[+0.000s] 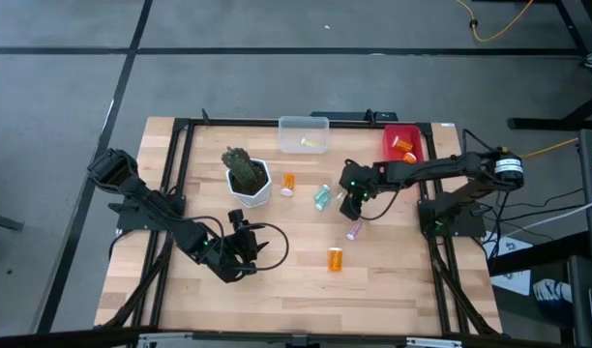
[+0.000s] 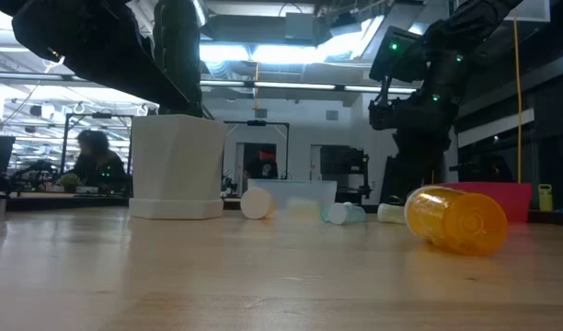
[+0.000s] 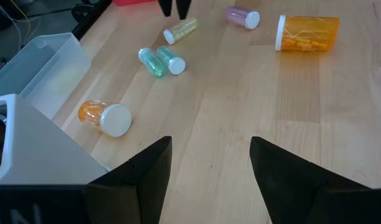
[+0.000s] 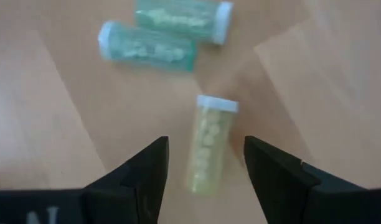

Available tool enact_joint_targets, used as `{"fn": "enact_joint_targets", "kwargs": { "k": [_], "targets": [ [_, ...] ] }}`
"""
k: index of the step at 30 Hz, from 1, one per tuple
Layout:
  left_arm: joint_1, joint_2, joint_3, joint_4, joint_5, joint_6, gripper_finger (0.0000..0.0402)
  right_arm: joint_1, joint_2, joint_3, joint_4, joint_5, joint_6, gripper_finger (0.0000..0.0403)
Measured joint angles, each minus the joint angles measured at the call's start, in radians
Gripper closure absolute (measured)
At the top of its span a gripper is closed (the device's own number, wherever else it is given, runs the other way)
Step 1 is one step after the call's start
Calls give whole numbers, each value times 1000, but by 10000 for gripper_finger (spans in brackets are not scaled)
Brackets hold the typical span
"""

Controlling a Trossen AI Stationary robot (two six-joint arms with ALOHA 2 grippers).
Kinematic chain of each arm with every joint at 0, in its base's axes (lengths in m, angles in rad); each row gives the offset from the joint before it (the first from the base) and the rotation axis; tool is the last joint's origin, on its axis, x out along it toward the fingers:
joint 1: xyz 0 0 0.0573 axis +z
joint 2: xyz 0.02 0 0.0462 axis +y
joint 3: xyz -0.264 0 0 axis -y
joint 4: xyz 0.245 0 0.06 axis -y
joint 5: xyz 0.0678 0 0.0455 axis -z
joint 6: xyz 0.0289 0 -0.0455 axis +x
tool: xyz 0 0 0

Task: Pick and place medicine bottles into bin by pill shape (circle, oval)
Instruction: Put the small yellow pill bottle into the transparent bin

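Right gripper hangs just above the wood with its fingers spread, and a yellow-green bottle lies on its side directly between them. In the right wrist view the bottle's long axis runs straight out from the wrist, pale cap at the far end, so the fingers flank its two long sides; my judgement is that a short drop and a squeeze across the narrow width would take it. On the high view, taking the table centre as the dial's hub, this gripper sits at about 2 o'clock, with the two teal bottles side by side just to its 9 o'clock and the pink bottle just to its 6 o'clock. An orange bottle lies alone further toward 6 o'clock, and another orange one rests beside the white plant pot. The red bin stands at the gripper's 1 o'clock and the clear bin at its 11 o'clock, both near enough for this arm. Left gripper, also spread and empty, waits over bare wood near 8 o'clock of the table, well apart from the yellow-green bottle, so the right arm is plainly the nearer one.
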Motion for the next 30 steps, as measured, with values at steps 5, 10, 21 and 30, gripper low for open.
{"fn": "enact_joint_targets", "kwargs": {
  "k": [5,10,21,30],
  "targets": [
    [0,0,0,0,0,-6,191,25,48,0,6,45,-1,193],
    [0,0,0,0,0,-6,191,35,105,0,33,56,0,193],
    [0,0,0,0,0,-6,191,37,179,5,68,98,66,204],
    [0,0,0,0,0,-6,191,36,185,30,69,119,69,297]
  ]
}}
